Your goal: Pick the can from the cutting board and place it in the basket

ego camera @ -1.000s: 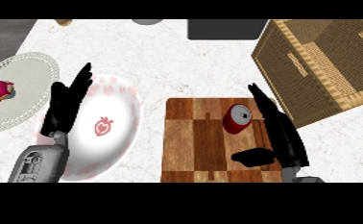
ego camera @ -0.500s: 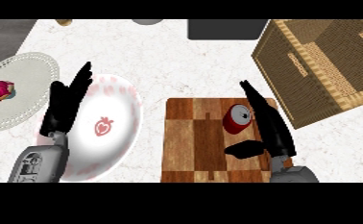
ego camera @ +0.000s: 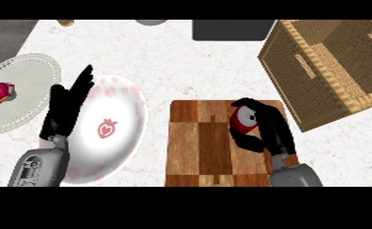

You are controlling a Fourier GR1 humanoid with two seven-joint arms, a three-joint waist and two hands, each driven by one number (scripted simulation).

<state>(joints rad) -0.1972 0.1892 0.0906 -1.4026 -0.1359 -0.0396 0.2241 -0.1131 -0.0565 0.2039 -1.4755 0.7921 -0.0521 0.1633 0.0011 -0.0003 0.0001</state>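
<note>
Marble counter [ego camera: 181,56] carries a wooden cutting board [ego camera: 200,149] at 5 o'clock. Near the board's upper right corner is the red can [ego camera: 242,120], its grey round end turned toward 1 o'clock. The right hand [ego camera: 270,127] curls round it and hides its long axis. A woven basket [ego camera: 291,61] stands at 2 o'clock, apart from the can. The left hand [ego camera: 65,110] rests open over a plate [ego camera: 116,134] at 8 o'clock.

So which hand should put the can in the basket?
The right hand. It is curled round the can on the cutting board, and the basket sits on that side. The left hand rests open over by the plate.
</note>
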